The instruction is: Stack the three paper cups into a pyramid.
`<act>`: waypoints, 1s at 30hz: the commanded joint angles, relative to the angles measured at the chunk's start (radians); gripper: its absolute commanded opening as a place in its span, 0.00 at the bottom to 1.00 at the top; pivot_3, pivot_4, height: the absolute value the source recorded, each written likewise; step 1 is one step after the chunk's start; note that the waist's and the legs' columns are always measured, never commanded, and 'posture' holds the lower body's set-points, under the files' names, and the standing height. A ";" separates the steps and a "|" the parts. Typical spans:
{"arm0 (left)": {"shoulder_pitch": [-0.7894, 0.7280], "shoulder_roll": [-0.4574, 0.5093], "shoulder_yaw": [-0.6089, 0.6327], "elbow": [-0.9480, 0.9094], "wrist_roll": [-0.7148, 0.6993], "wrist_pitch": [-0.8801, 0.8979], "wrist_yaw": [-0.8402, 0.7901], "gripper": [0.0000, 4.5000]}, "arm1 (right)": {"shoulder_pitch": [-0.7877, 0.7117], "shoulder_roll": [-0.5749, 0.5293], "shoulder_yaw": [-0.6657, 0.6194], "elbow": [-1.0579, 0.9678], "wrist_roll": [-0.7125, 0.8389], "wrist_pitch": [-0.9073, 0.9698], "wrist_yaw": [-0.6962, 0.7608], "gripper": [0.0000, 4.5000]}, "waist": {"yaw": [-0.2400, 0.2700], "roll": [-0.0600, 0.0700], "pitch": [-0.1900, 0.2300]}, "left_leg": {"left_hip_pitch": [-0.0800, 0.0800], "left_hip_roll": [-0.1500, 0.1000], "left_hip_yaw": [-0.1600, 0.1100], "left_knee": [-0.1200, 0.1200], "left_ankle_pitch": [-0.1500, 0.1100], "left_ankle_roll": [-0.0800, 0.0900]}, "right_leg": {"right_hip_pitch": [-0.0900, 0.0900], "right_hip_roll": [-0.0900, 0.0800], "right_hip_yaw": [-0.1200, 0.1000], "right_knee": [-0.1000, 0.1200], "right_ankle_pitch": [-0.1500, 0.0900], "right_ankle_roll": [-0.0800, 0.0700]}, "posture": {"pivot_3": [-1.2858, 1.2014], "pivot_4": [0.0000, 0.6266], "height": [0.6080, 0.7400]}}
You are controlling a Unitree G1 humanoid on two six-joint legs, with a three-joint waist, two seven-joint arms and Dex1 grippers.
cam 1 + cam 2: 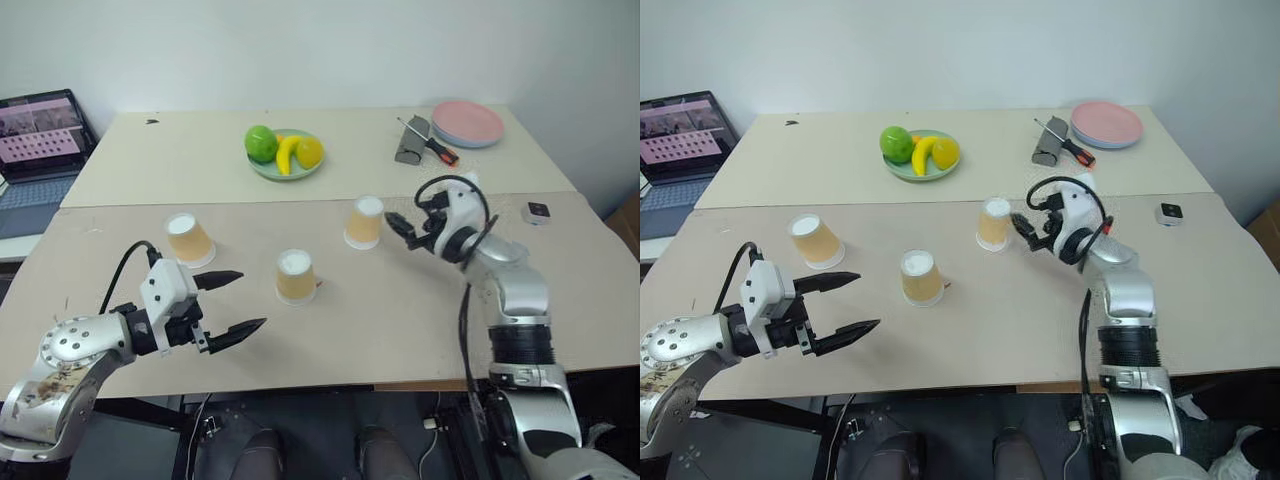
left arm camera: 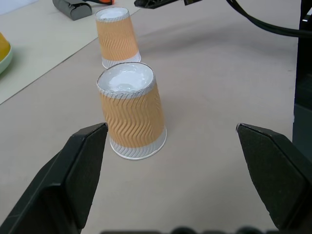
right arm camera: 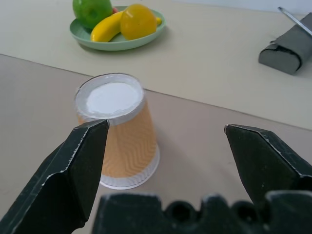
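From the head camera, three small tapered paper cups with tan-orange wavy sides sit upside down on the tan table, well apart: the left cup, the middle cup and the right cup. No pyramid exists yet. The right gripper hangs just beside the right cup, fingers spread wide, grasping nothing. The left gripper is likewise released and empty, pointing at the middle cup from a short way off. Behind, a pale green plate holds a green apple, a yellow banana and a yellow-orange round fruit; an empty pink plate sits in the far right corner.

In the left wrist view, the middle cup stands between the black fingertips but ahead of them, white base up, the right cup beyond it.

In the right wrist view, the right cup sits off-centre, towards one finger rather than midway.

To take this cup well, I judge the right gripper should shift sideways until the cup is centred, advance level, and close gently on the mid-wall so the paper doesn't crush or tip.
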 commanded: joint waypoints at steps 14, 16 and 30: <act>-0.013 -0.024 0.011 -0.016 -0.010 -0.017 0.011 1.00 | -0.090 0.059 -0.012 0.125 0.066 -0.083 -0.003 0.99 | -0.006 0.000 0.000 | 0.001 0.000 0.000 0.000 0.000 0.000 | 0.001 0.000 -0.001 0.000 0.000 0.000 | 0.52 0.24 1.00; -0.010 -0.025 0.012 -0.019 -0.009 -0.016 0.012 1.00 | -0.099 0.070 -0.005 0.133 0.066 -0.089 0.000 0.99 | -0.006 0.000 0.000 | 0.001 0.000 0.000 0.000 0.000 0.000 | 0.001 0.000 -0.001 0.000 0.000 0.000 | 0.52 0.24 1.00; -0.003 -0.017 0.023 -0.022 -0.011 -0.011 0.022 1.00 | -0.073 0.054 0.070 0.067 0.041 -0.094 0.068 0.99 | -0.007 0.000 0.000 | 0.001 0.000 -0.001 0.000 0.000 0.000 | 0.001 0.000 -0.001 0.000 0.000 0.000 | 0.52 0.24 1.00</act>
